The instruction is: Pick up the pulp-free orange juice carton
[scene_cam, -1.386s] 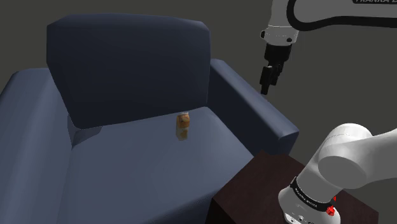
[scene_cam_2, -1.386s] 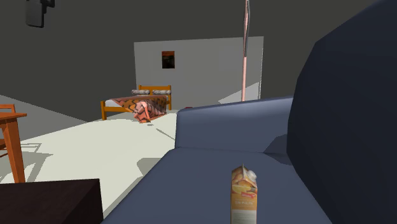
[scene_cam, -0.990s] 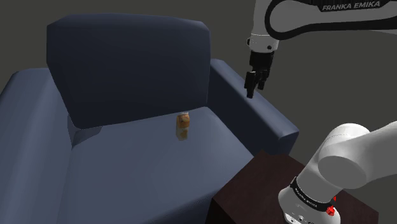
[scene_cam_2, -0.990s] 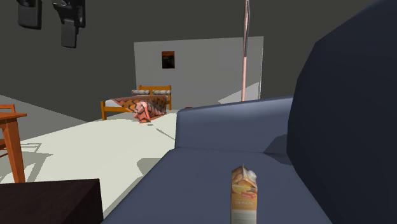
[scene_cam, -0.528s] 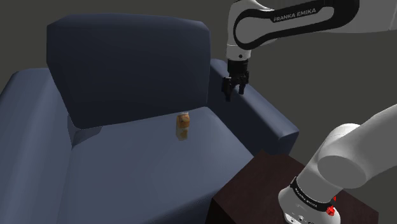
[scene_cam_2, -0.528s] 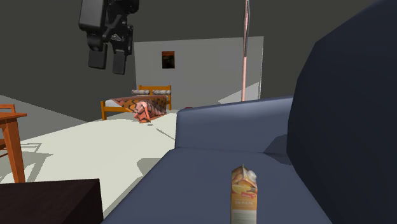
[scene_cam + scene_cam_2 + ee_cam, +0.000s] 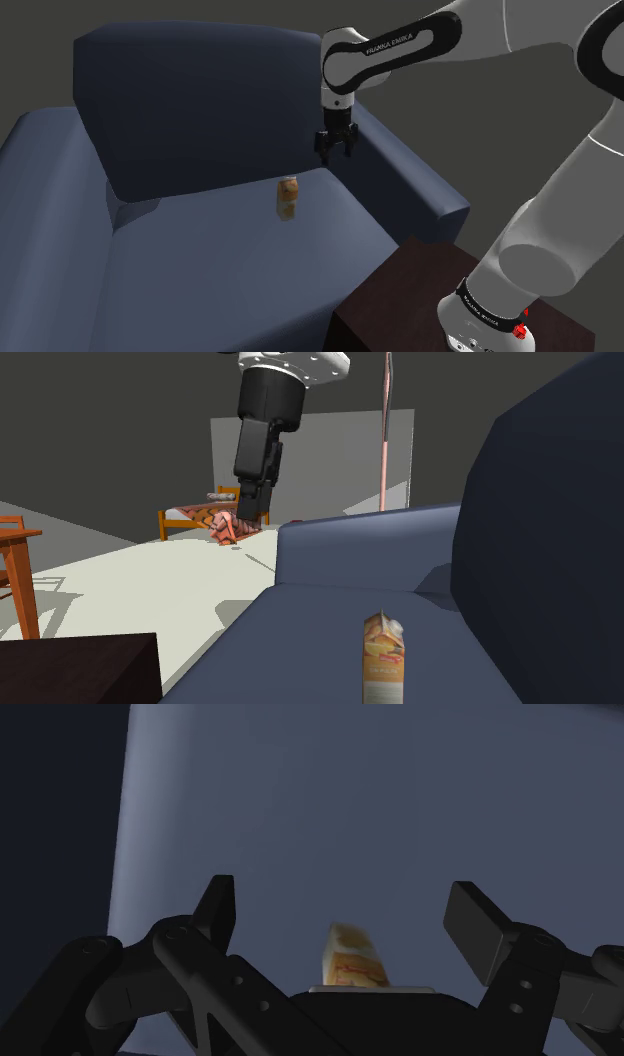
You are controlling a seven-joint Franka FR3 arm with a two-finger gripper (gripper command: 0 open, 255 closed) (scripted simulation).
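Observation:
A small orange juice carton (image 7: 289, 197) stands upright on the dark blue sofa's seat (image 7: 230, 260), close to the backrest. In the second exterior view the carton (image 7: 384, 657) shows its orange-and-white print and gabled top. My black gripper (image 7: 334, 157) hangs above the seat, up and toward the shoulder view's right of the carton, not touching it. From the second exterior view, the gripper (image 7: 248, 522) hovers well above and to the left of the carton. The wrist view has the fingers (image 7: 217, 899) spread wide, the gripper (image 7: 342, 901) open, and the carton (image 7: 355, 959) below between them.
The sofa's padded armrest (image 7: 405, 175) rises just beyond the gripper, and the tall backrest (image 7: 200, 100) stands behind the carton. My dark stand (image 7: 410, 295) sits beside the sofa. Farther off are a wooden bed (image 7: 215, 512), an orange wooden table (image 7: 15, 577) and a pink pole (image 7: 385, 432).
The arm has swung toward the shoulder view's left and come down, from beyond the armrest to over the seat near the carton. The carton has not moved.

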